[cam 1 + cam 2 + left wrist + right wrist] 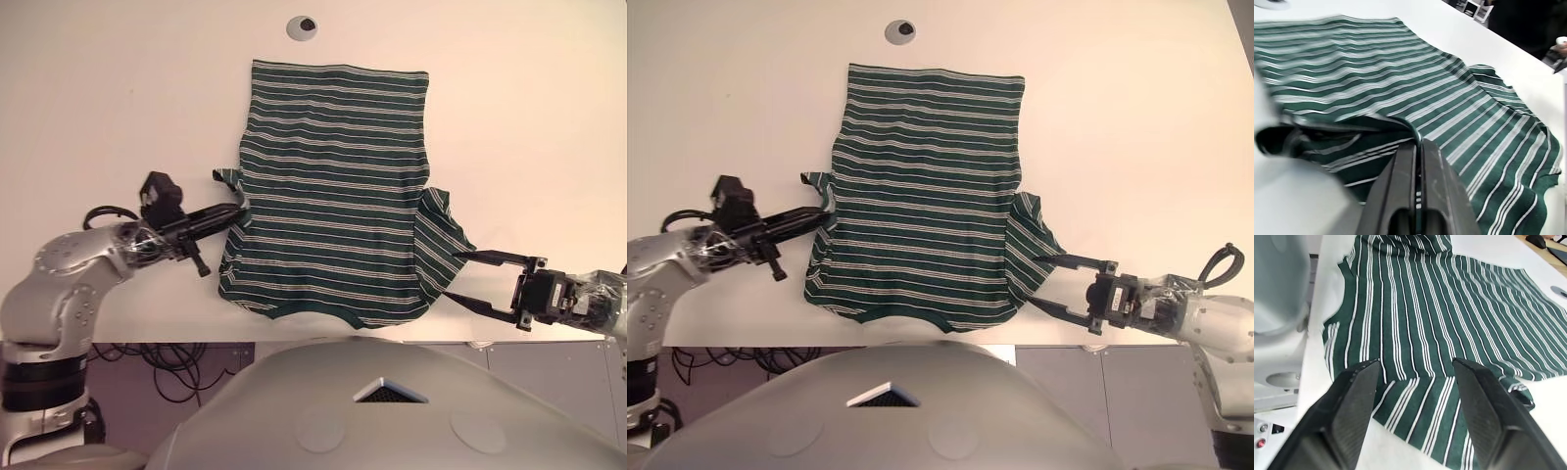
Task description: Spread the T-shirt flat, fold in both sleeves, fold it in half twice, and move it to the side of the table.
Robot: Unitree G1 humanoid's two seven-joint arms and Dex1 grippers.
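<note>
A dark green T-shirt [333, 186] with white stripes lies mostly flat in the middle of the white table [118, 98], its neck end towards me. At the shirt's left edge, my left gripper [238, 211] is shut on a bunched fold of the left sleeve [227, 178]. The left wrist view shows its fingers [1417, 142] pressed together with fabric at the tips. My right gripper [453, 276] is open near the table's front edge, its fingers either side of the tip of the right sleeve [441, 230]. The right wrist view shows the striped cloth between its fingers [1359, 396].
A small round grey disc [302, 26] sits on the table beyond the shirt's far hem. The table's front edge [147, 338] runs just below the shirt's collar. Bare table lies to the left, right and beyond the shirt.
</note>
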